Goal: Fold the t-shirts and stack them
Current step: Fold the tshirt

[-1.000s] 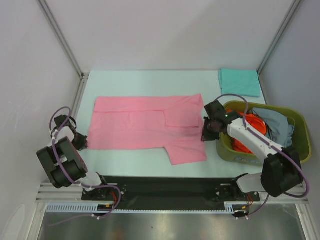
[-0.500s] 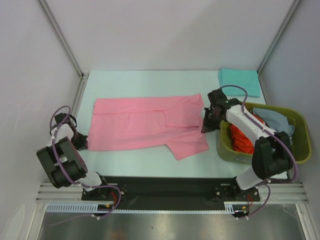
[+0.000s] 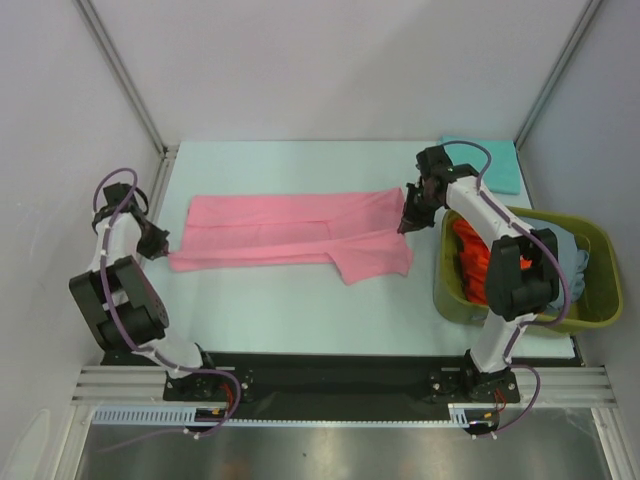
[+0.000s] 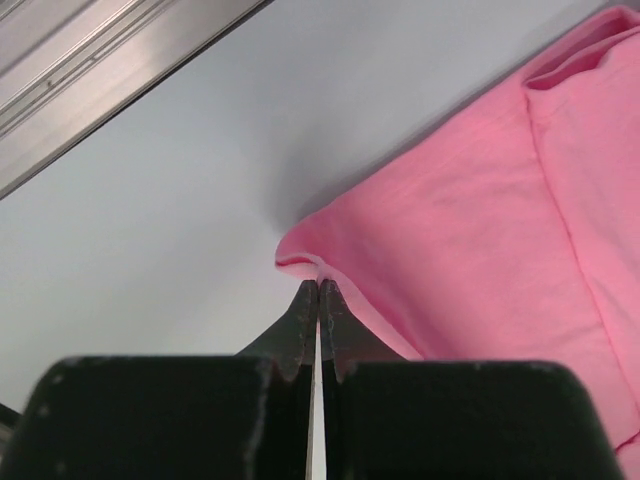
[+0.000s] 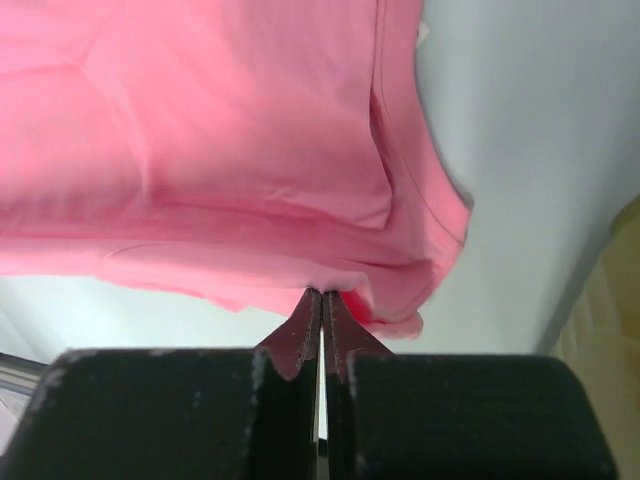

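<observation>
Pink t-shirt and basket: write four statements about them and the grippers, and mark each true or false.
1. The left gripper is shut on one end of the pink t-shirt. True.
2. The right gripper hangs open over the basket. False: it is shut on the pink t-shirt's other end.
3. The teal t-shirt lies outside the basket, beyond it. True.
4. The basket is empty. False: an orange-red t-shirt and a grey-blue t-shirt lie in it.
</observation>
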Controlling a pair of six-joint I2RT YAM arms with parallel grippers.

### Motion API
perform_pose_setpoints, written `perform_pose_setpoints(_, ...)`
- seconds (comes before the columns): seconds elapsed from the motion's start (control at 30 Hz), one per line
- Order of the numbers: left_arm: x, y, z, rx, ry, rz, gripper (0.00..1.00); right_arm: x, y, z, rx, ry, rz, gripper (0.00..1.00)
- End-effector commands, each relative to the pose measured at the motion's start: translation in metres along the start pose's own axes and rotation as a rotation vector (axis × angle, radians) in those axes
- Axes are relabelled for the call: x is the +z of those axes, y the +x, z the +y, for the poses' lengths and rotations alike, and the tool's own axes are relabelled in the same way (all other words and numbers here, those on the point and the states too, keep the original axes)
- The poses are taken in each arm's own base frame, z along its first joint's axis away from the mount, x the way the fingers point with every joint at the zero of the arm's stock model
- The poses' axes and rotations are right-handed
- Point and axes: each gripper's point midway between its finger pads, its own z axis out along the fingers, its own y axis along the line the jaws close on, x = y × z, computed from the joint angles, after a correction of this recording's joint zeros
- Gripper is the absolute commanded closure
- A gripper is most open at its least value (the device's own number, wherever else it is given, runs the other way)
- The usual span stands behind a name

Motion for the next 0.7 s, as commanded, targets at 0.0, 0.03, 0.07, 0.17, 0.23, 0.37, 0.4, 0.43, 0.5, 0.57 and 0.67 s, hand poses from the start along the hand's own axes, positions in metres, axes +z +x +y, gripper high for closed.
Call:
perform_pose_setpoints(0.0,-0.003,-0.018,-0.027,0.034,0.015,-0.037,1.00,-0.007,-0.026,0.002,0.002,-0.001,-0.049,1.00)
perform_pose_setpoints(0.03,-0.003,-0.017,-0.034,0.050,0.022,-0.034,1.00,-0.005,-0.029,-0.001,0.008,0.006,-0.048,1.00)
perform_pose_setpoints(0.07,0.002,-0.019,-0.041,0.057,0.022,-0.023,1.00,-0.007,-0.035,-0.002,0.017,0.004,-0.061,1.00)
perform_pose_setpoints(0.17,0.009,-0.016,-0.052,0.068,0.029,0.005,1.00,-0.002,-0.044,-0.005,0.027,0.006,-0.063,1.00)
perform_pose_setpoints(0.23,0.012,-0.021,-0.062,0.080,0.032,0.002,1.00,0.006,-0.047,-0.011,0.033,0.013,-0.052,1.00)
perform_pose_setpoints(0.37,0.016,-0.031,-0.074,0.083,0.040,-0.007,1.00,0.016,-0.052,-0.012,0.036,0.016,-0.039,1.00)
perform_pose_setpoints(0.4,0.020,-0.031,-0.074,0.085,0.033,0.002,1.00,0.016,-0.055,-0.011,0.037,0.016,-0.041,1.00)
perform_pose_setpoints(0.43,0.022,-0.030,-0.076,0.092,0.031,0.006,1.00,0.024,-0.053,-0.013,0.041,0.021,-0.022,1.00)
perform_pose_setpoints(0.5,0.024,-0.031,-0.078,0.093,0.034,0.008,1.00,0.028,-0.055,-0.012,0.044,0.014,-0.018,1.00)
perform_pose_setpoints(0.57,0.030,-0.030,-0.079,0.096,0.027,0.018,1.00,0.035,-0.057,-0.013,0.049,0.019,-0.009,1.00)
perform_pose_setpoints(0.67,0.036,-0.032,-0.081,0.094,0.020,0.026,1.00,0.040,-0.062,-0.014,0.052,0.025,-0.003,1.00)
